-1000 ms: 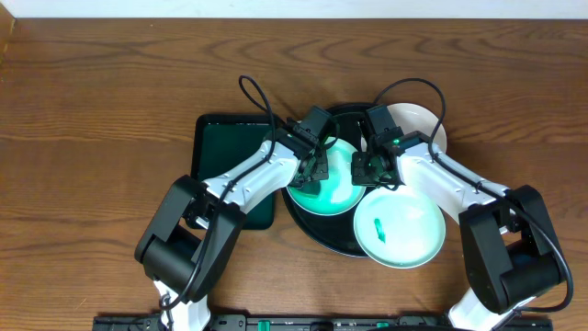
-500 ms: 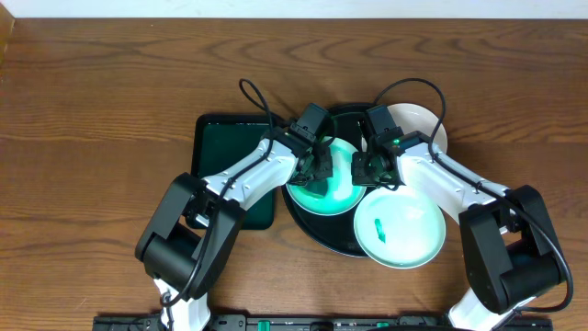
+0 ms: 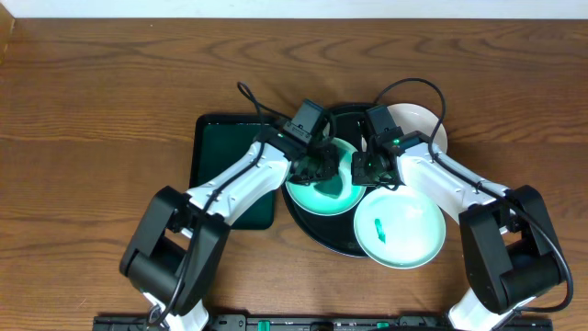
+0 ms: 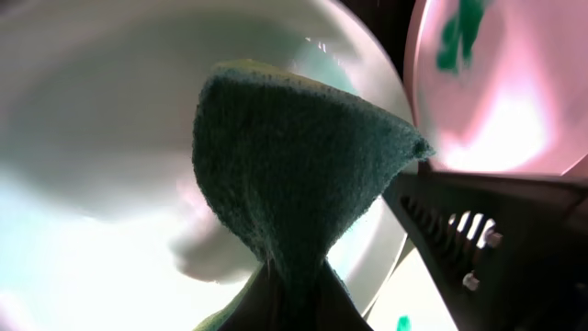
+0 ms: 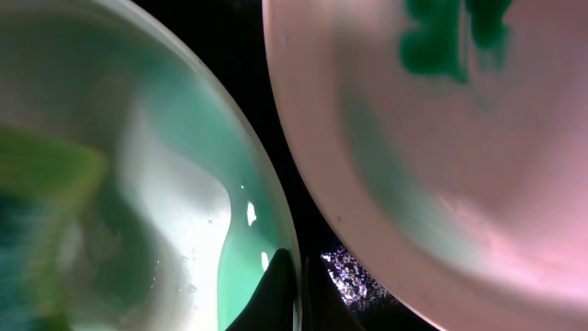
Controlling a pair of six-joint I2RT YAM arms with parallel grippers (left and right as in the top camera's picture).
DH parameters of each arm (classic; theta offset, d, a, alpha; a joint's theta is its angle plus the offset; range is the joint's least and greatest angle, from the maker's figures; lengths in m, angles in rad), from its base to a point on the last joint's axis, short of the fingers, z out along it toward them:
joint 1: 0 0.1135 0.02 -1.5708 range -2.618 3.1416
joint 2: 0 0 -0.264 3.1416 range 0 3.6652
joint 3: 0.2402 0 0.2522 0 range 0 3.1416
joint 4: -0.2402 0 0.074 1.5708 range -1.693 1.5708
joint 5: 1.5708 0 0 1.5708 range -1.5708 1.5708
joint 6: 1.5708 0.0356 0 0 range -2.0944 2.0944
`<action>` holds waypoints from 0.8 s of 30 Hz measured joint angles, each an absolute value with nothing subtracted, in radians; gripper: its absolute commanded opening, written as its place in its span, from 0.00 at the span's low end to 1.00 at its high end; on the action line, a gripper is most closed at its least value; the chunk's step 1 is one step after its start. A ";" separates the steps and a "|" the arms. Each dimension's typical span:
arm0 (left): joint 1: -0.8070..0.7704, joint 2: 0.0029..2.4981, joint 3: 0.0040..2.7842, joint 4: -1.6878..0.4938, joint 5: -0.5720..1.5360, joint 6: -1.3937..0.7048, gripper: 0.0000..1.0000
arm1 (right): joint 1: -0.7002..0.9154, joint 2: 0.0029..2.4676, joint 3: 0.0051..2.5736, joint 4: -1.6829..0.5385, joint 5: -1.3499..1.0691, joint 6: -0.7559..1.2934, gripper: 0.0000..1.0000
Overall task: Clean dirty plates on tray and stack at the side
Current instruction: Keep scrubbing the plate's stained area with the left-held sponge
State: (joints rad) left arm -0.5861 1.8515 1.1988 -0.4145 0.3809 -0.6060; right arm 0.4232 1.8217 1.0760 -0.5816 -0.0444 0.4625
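Note:
A pale mint plate [image 3: 329,195] lies on the left part of the round black tray [image 3: 323,239]. My left gripper [image 3: 317,169] is shut on a green sponge [image 4: 294,156] and holds it just above this plate [image 4: 92,138]. My right gripper [image 3: 369,173] is shut on the same plate's right rim [image 5: 296,285]. A second plate [image 3: 404,230] with a green smear [image 3: 381,230] lies at the tray's front right. A third, white plate [image 3: 421,124] lies at the back right. In the right wrist view the gripped plate [image 5: 138,184] is left and a smeared plate [image 5: 441,165] is right.
A rectangular dark green tray [image 3: 225,161] lies left of the black tray, under my left arm. Both arms meet over the black tray's middle. Brown wooden table [image 3: 92,110] surrounds everything.
My left gripper has shifted the sponge a little to the right over the plate. The right gripper has stayed still on the rim.

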 measured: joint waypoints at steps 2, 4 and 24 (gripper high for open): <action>-0.578 1.834 1.199 -0.416 0.359 -0.606 0.07 | 0.423 1.822 1.076 -0.582 -0.045 0.463 0.01; -0.577 1.832 1.199 -0.427 0.321 -0.606 0.07 | 0.423 1.822 1.076 -0.582 -0.045 0.463 0.01; -0.585 1.884 1.199 -0.506 0.073 -0.606 0.07 | 0.423 1.821 1.076 -0.582 -0.045 0.463 0.01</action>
State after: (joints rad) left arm -0.5854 1.8835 1.1988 -0.5060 0.0731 -0.6060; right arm 0.4232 1.8214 1.0760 -0.5816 -0.0452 0.4625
